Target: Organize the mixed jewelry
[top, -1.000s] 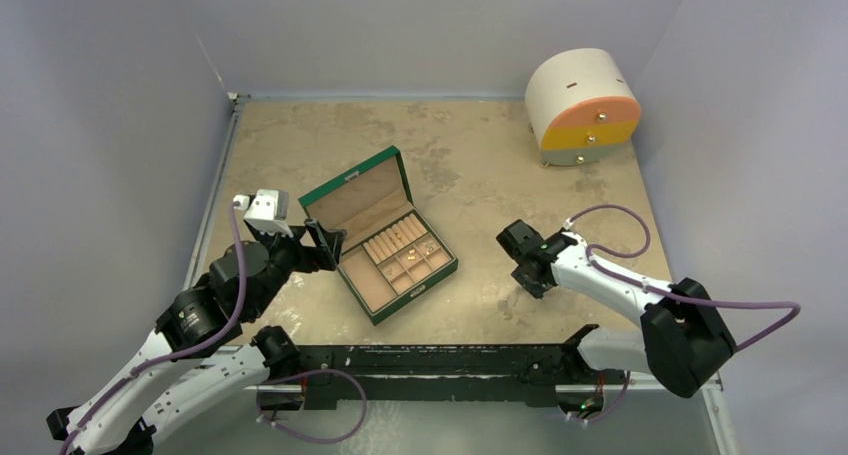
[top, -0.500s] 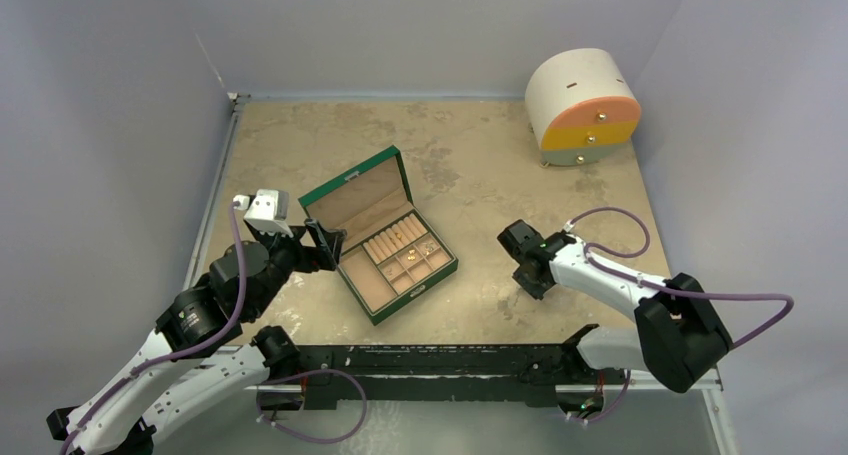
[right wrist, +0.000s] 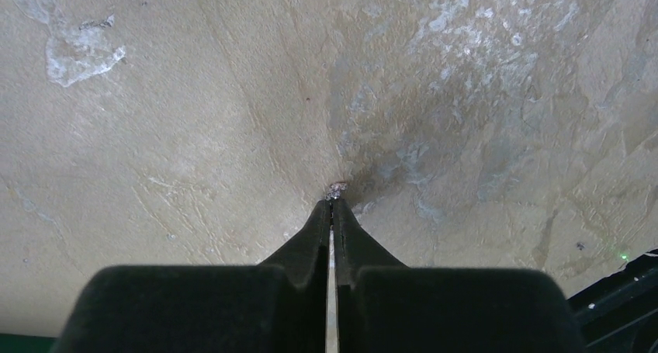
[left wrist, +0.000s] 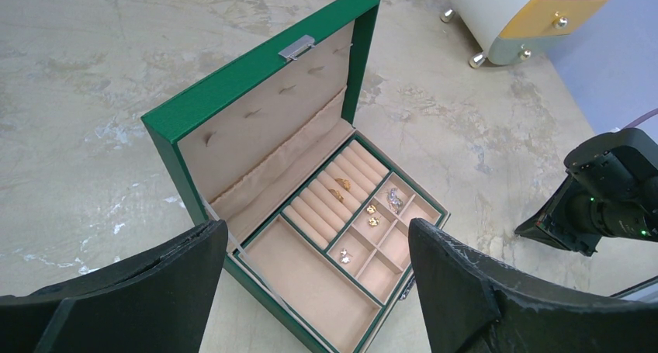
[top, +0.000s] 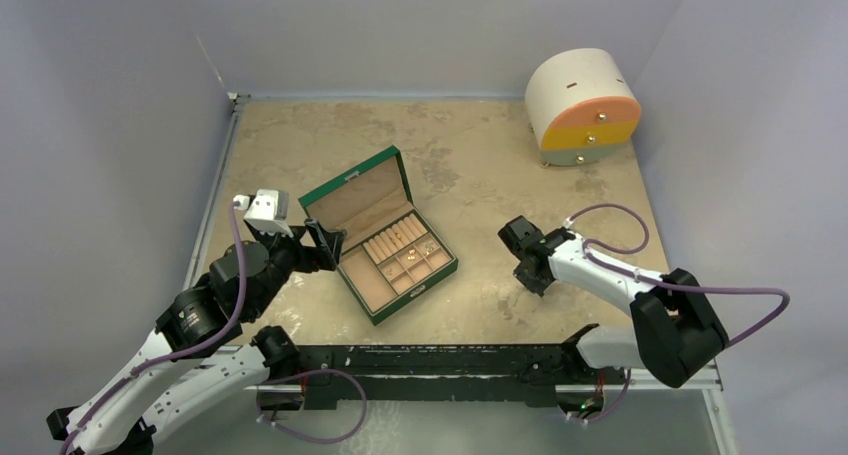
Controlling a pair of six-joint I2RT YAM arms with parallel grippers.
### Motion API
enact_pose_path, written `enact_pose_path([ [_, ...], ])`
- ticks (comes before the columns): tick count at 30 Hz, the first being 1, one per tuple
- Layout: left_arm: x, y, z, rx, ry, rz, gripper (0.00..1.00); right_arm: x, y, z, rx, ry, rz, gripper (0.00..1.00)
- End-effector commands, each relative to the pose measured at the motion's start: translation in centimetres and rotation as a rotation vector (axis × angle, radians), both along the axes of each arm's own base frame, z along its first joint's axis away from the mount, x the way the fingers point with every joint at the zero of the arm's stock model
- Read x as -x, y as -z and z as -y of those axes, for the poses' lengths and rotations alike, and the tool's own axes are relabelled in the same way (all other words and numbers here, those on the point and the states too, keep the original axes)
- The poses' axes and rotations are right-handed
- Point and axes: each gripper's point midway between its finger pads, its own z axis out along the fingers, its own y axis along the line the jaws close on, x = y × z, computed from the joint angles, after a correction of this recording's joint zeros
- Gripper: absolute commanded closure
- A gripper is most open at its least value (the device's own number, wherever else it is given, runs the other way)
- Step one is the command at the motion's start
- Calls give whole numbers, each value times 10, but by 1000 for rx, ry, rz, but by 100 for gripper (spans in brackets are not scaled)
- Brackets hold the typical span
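Note:
The open green box (top: 446, 266) lies mid-table. In the left wrist view its tan compartments (left wrist: 256, 66) hold jewelry: gold rings (left wrist: 339, 188) on the ring rolls, gold earrings (left wrist: 372, 215), a silver piece (left wrist: 395, 200) and a small silver earring (left wrist: 344, 255). My left gripper (left wrist: 316, 227) is open and empty, just left of the box (top: 325, 245). My right gripper (top: 530, 283) points down at the table right of the box. Its jaws are shut (right wrist: 332, 204), pinching a tiny sparkling silver piece (right wrist: 337, 188) at their tips, right at the table surface.
A round white-and-orange drawer cabinet (top: 583, 107) stands at the back right, drawers shut. Grey walls close in the table on the left, back and right. The black base rail (top: 440, 360) runs along the near edge.
The right arm's elbow has shifted a little left and farther back; its gripper has stayed almost in place at the table. The left arm and the box have not moved.

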Motion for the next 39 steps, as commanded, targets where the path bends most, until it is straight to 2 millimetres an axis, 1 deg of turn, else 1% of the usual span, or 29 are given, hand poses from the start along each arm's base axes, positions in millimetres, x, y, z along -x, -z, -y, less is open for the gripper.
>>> enact_pose_path([
  [1,-3,-8,1,15,-1,27,14,-2,6,-3,-8,-26,-17,100],
  [8,-2,-9,1,20,0,33,14,-17,-7,-16,-41,-159,31,100],
  [11,-1,-10,0,22,0,35,14,-28,-17,-19,-37,-245,94,100],
  [12,-1,-10,0,21,0,34,14,-37,-24,-21,-34,-281,138,100],
  [15,-1,-10,0,22,0,35,13,-46,-38,-31,-60,-383,221,100],
  [20,-1,-10,0,21,1,34,14,-63,-70,-61,-133,-616,377,100],
  [24,-2,-9,0,20,0,33,14,-69,-94,-87,-187,-778,471,100],
  [26,-2,-9,0,20,0,33,14,-70,-104,-103,-225,-861,512,100],
  [30,-2,-9,0,19,0,33,13,-65,-123,-139,-297,-1030,587,100],
  [35,-2,-10,0,20,0,34,13,-53,-138,-185,-284,-1218,634,100],
  [39,-2,-11,0,22,0,36,13,-41,-139,-219,-267,-1363,638,100],
])
